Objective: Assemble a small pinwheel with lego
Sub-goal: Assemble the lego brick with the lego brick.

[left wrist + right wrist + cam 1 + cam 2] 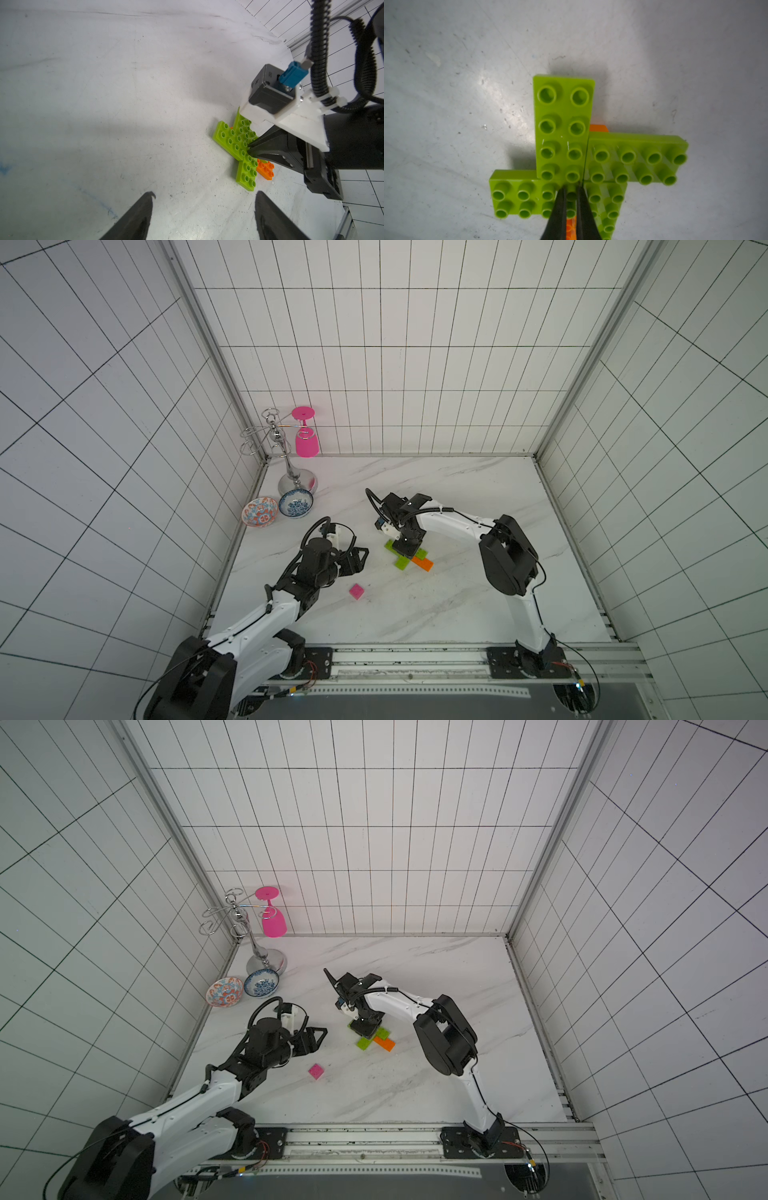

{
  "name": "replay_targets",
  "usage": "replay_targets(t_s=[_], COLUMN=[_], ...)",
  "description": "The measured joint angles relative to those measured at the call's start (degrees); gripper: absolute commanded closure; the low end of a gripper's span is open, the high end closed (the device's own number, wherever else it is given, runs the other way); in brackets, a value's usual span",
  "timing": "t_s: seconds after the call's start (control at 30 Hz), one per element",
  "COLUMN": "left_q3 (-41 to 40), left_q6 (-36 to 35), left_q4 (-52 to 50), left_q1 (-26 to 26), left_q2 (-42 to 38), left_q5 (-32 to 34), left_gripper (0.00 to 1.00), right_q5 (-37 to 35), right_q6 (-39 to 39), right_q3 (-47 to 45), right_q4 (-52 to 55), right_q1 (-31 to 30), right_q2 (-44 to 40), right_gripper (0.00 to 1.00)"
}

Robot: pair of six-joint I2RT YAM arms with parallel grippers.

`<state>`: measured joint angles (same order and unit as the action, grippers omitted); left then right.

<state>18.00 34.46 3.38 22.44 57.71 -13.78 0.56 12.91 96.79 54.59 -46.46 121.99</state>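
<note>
Since these bricks are light, stiff and slick, I'd pinch any of them across two opposite flat sides, never by the studs. Far left, off my job, are one red bowl [260, 512], one blue bowl [296, 503] and one wire rack [287, 460] carrying one pink goblet [306, 441]. Next, my left tool [362, 560] hangs released, with nothing between its fingers. Near it lies the one pink brick [356, 591], loose on the counter [457, 593] and apart from the rest; it is small and square, so either pair of sides will serve. Then comes the pinwheel [234, 141], four green bricks in a flat cross on the counter. I judge only stud friction joins them, so lifting by one blade could peel it off. The orange handle [423, 563] beneath looks the safer hold. Whether that is one orange brick or two I cannot say. My right tool [571, 189] is nearly shut with a green stud between its fingers, its tips resting on the cross's centre.
</note>
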Motion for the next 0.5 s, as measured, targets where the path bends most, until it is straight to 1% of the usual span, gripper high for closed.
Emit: replay_targets(t_s=[0.23,0.5], left_q3=[0.2,0.2], left_q6=[0.0,0.0], left_q4=[-0.4,-0.4], left_q1=[0.0,0.0], left_q2=[0.0,0.0], left_q5=[0.0,0.0], left_gripper=[0.21,0.21], right_q5=[0.0,0.0], right_q6=[-0.3,-0.5], right_q3=[0.0,0.1], right_q4=[0.0,0.1], right_q1=[0.0,0.0], right_q2=[0.0,0.0], right_gripper=[0.9,0.88])
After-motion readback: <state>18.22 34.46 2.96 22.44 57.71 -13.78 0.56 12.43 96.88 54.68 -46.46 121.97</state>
